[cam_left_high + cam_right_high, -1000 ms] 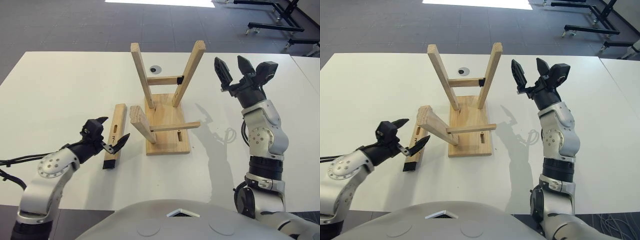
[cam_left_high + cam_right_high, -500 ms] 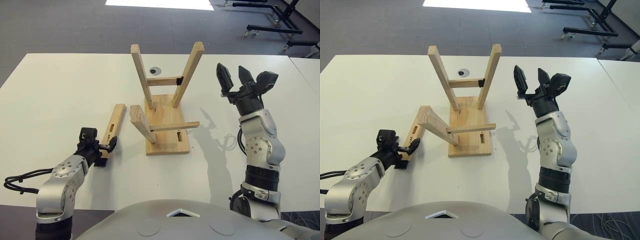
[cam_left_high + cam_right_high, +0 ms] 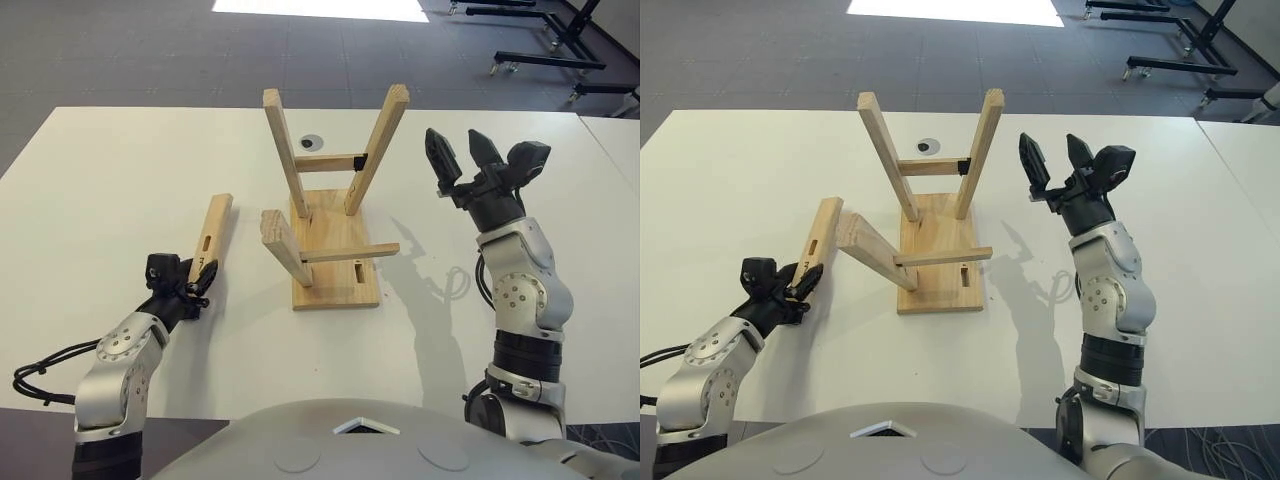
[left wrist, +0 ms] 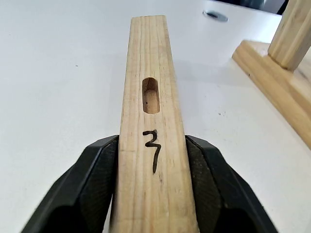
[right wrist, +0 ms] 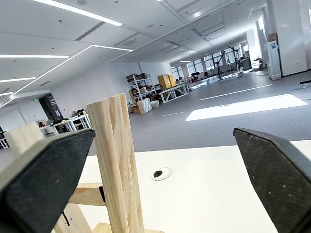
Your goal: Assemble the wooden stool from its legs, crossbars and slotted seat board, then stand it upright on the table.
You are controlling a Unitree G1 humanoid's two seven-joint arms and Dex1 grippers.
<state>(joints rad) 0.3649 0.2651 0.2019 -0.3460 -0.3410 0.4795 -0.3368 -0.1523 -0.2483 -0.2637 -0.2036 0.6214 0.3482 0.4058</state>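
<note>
- Firmly clamped, the left gripper (image 4: 151, 141) presses its fingers against both sides of the loose leg (image 3: 211, 233), close to the leg's near end and left of the seat board (image 3: 336, 281).
- The leg's long axis points away from the robot, leaning slightly toward the stool, with the slotted face up.
- The seat board lies flat on the table (image 3: 100, 170) with three legs rising from it, the far two joined by a crossbar (image 3: 328, 162).
- The right gripper (image 3: 454, 142) is raised just beside the right-hand upright leg (image 3: 378, 150), its fingers spread apart.
</note>
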